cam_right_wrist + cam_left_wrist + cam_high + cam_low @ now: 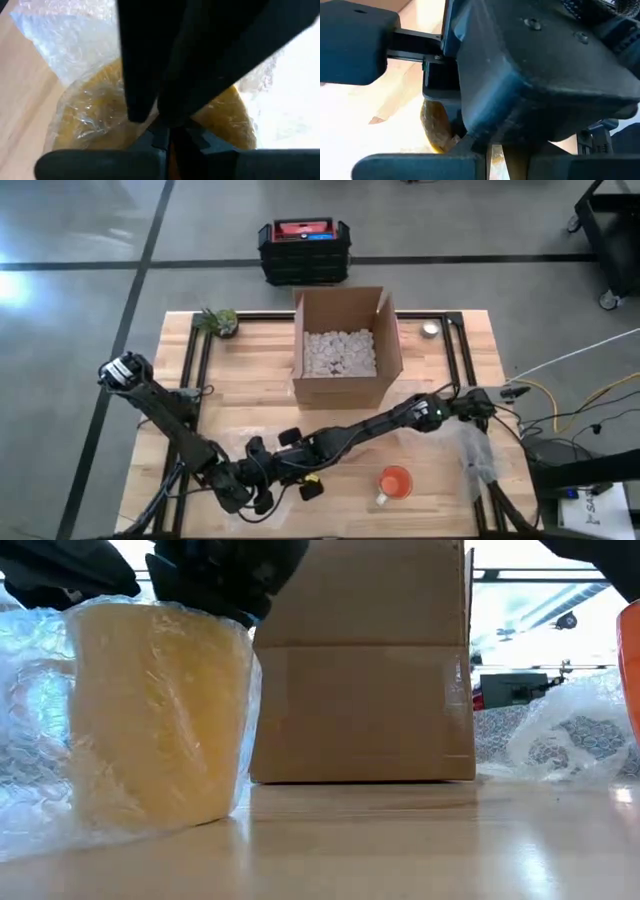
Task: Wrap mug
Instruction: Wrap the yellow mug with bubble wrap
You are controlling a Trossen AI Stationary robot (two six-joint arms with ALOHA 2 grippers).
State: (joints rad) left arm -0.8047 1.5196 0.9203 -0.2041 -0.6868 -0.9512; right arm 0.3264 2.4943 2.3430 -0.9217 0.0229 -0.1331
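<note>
From above, both arms cover the yellow mug (160,710). The orange mug (631,660) is cut by the low view's edge. Both grippers' finger positions show in the wrist views.

Upper centre of the high view: box (345,345) on the counter (255,370), holding packing peanuts (338,352). Upper left of the counter: small plant (219,321). Upper right corner: small round tin (431,330). Beyond the counter's upper edge, on the floor: crate (304,250). Lower centre-right: mug (394,483) standing alone. Lower centre-left: wrapped mug (158,715) on bubble wrap (235,442), under left claw (262,502) and right claw (272,458). Right edge: loose wrap (474,456).
</note>
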